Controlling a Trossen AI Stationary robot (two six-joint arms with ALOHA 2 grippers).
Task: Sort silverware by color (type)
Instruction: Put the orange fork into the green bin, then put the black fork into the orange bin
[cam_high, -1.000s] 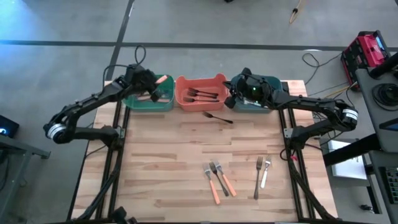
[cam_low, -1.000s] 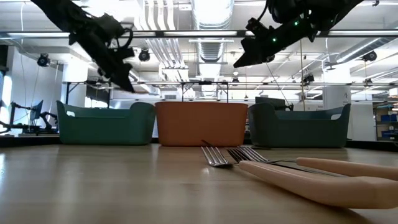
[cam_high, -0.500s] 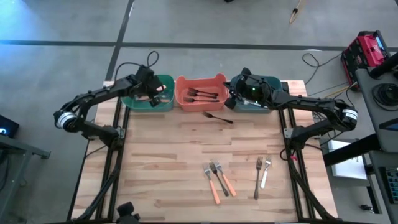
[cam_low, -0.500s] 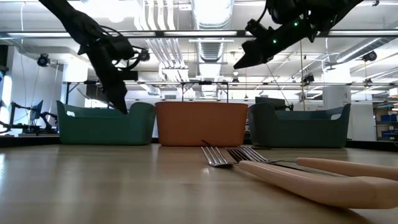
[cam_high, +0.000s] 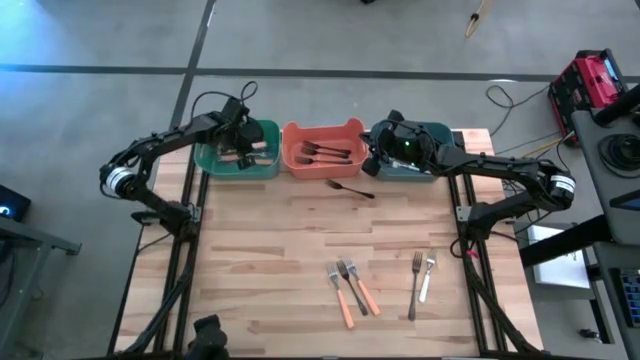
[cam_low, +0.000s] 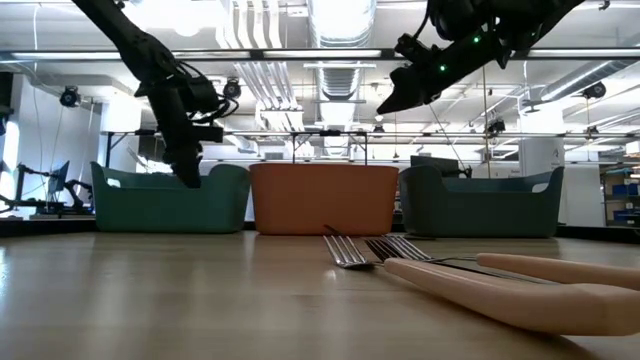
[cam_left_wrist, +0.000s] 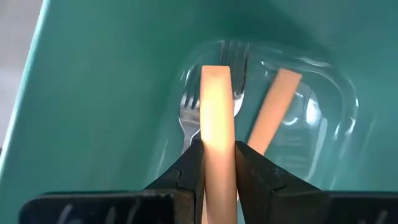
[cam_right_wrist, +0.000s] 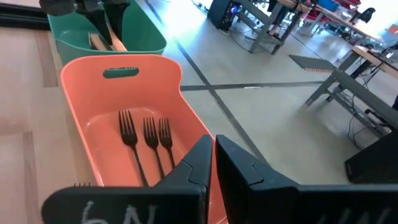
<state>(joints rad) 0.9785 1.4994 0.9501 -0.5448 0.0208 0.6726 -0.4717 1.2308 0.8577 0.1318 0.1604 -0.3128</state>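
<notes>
The left claw (cam_left_wrist: 217, 163) pinches an orange-handled fork (cam_left_wrist: 217, 130) handle-down, hanging inside the green bin (cam_high: 237, 164) at the desk's far left corner, bin floor straight below; the right claw (cam_right_wrist: 213, 155), shut and empty, hovers over the far edge.

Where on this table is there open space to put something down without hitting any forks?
The table's whole left side, below the left green bin, is bare wood. So is the middle band between the dark fork near the orange bin and the forks below. Crowded: the orange-handled forks and the dark and pale pair at bottom right.
</notes>
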